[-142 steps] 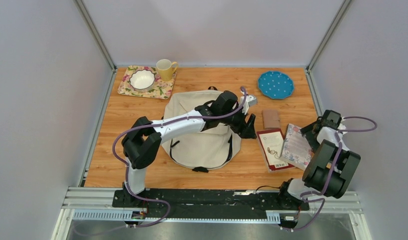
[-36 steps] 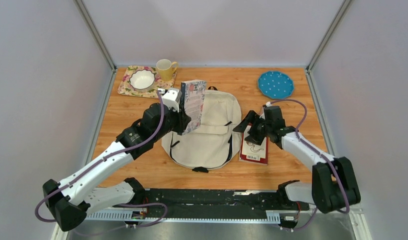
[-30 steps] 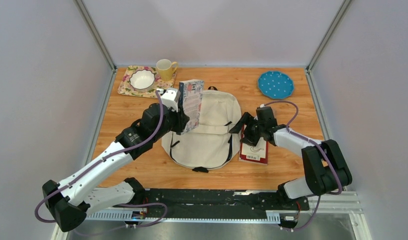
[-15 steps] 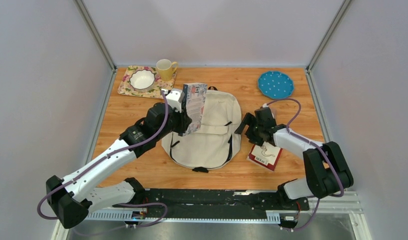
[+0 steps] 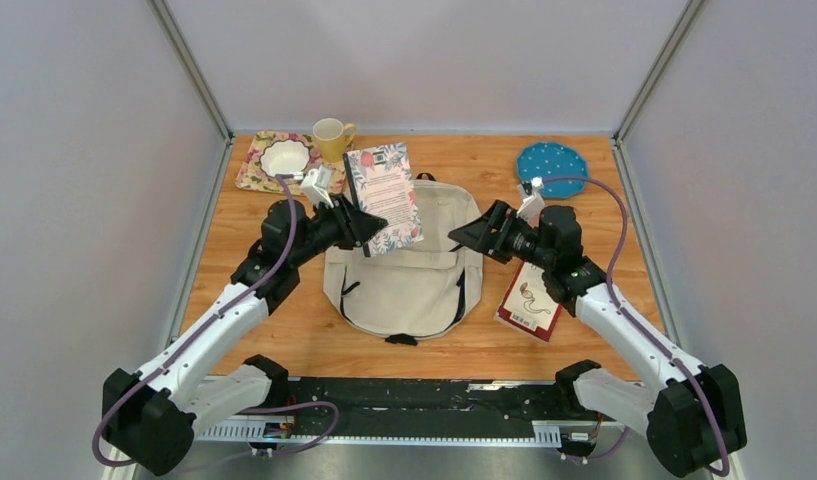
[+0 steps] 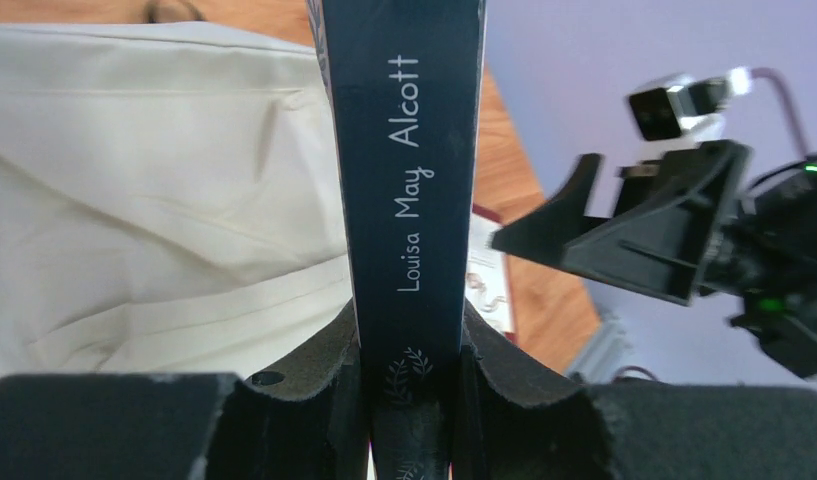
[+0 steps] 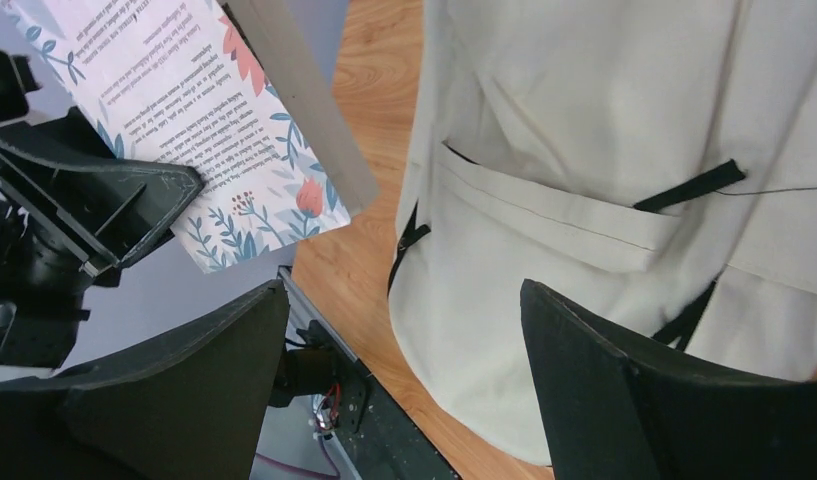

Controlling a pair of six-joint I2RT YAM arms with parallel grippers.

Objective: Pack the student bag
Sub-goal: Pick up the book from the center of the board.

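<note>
Bag point(image 5: 409, 270) centred on table point(image 5: 244, 330). Book point(image 5: 384, 195) held over bag's far-left part by left gripper point(image 5: 369, 222). Second book point(image 5: 531, 304) laid right of bag. Plate point(image 5: 550, 162) far right. Bowl point(image 5: 284, 157) on mat point(image 5: 252, 172), far left; mug point(image 5: 330, 139) at mat's far-right corner.

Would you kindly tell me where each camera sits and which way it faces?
Top external: fixed above and behind the bases, looking down at the table; both arms show whole, the left gripper holding the floral book over the student bag.
Left wrist: rides the left wrist, looking along its fingers, shut on the floral book's spine, toward the right gripper.
Right wrist: rides the right wrist, looking between its open fingers at the student bag's pocket.
Shared: all three see the student bag and floral book.
</note>
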